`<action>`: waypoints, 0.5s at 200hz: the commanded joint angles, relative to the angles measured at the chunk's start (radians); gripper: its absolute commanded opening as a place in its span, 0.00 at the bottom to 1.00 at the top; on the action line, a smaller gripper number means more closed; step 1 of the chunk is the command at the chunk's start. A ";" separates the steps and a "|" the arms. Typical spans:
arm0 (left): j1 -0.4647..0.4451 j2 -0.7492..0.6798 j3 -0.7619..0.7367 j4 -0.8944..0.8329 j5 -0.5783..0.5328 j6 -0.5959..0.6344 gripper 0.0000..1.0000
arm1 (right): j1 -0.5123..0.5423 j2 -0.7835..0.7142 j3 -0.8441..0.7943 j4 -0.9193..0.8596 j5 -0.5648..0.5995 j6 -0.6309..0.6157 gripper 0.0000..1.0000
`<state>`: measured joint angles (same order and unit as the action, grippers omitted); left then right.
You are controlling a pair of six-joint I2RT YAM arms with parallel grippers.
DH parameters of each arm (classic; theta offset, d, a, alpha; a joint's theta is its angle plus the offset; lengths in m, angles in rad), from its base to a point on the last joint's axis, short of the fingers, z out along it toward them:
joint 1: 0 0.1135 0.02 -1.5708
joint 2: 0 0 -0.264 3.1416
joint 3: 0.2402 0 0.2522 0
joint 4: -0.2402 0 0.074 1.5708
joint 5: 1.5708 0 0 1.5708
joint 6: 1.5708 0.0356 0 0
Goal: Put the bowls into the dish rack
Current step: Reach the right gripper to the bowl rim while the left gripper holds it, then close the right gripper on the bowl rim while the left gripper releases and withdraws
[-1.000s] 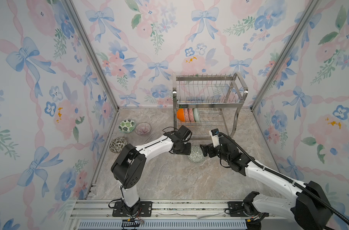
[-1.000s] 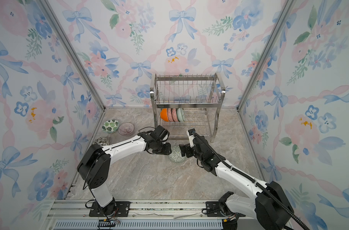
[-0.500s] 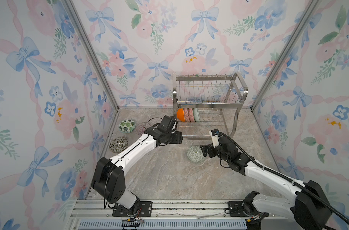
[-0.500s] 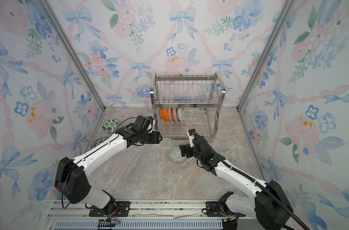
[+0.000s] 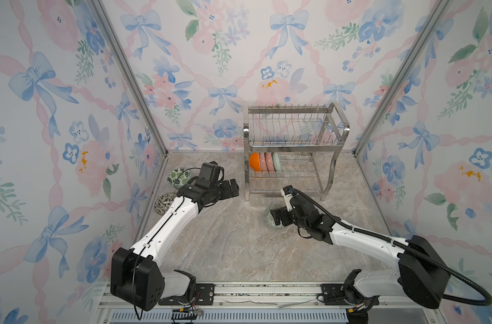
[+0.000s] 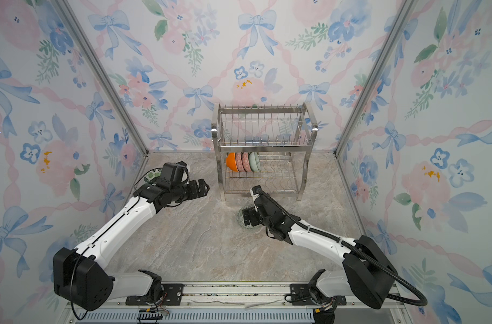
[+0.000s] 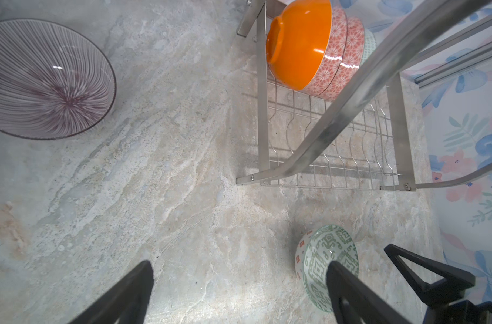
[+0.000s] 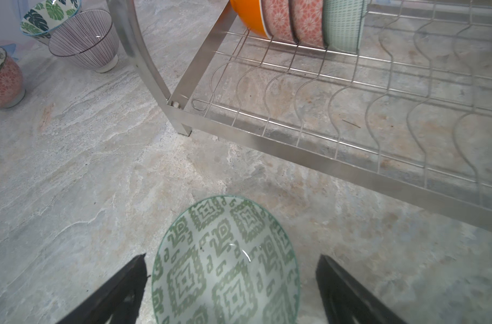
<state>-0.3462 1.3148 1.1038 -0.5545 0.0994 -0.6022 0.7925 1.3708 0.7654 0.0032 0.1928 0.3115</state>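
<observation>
Left gripper (image 5: 235,188) drawn back from green geometric bowl (image 5: 267,217), jaws now spread wide, held left of dish rack (image 5: 292,146).
Top views: bowl set on tabletop (image 5: 225,246) just before rack's front-left leg, right gripper (image 5: 275,216) at it.
Left wrist: bowl seen standing upright.
Right wrist: mouth facing up; bowl straddled by spread right jaws, slim gaps either side.

The marbled tabletop (image 5: 225,252) carries the dish rack (image 5: 292,144), a green-geometric bowl (image 8: 225,261) and three more bowls (image 8: 83,39).
</observation>
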 commanded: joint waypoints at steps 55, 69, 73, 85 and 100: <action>0.173 -0.168 -0.302 0.185 0.411 -0.056 0.98 | 0.112 0.217 0.151 -0.085 0.073 0.093 0.96; 0.186 -0.171 -0.341 0.200 0.431 -0.069 0.98 | 0.130 0.257 0.179 -0.107 0.091 0.103 0.97; 0.187 -0.172 -0.352 0.205 0.435 -0.073 0.98 | 0.134 0.267 0.186 -0.115 0.096 0.105 0.97; 0.191 -0.175 -0.386 0.220 0.450 -0.082 0.98 | 0.146 0.299 0.207 -0.137 0.112 0.111 1.00; 0.193 -0.182 -0.430 0.253 0.472 -0.105 0.98 | 0.158 0.334 0.233 -0.164 0.137 0.121 0.96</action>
<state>-0.1623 1.1507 0.7330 -0.3702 0.4839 -0.6647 0.9264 1.6547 0.9466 -0.0799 0.2684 0.4011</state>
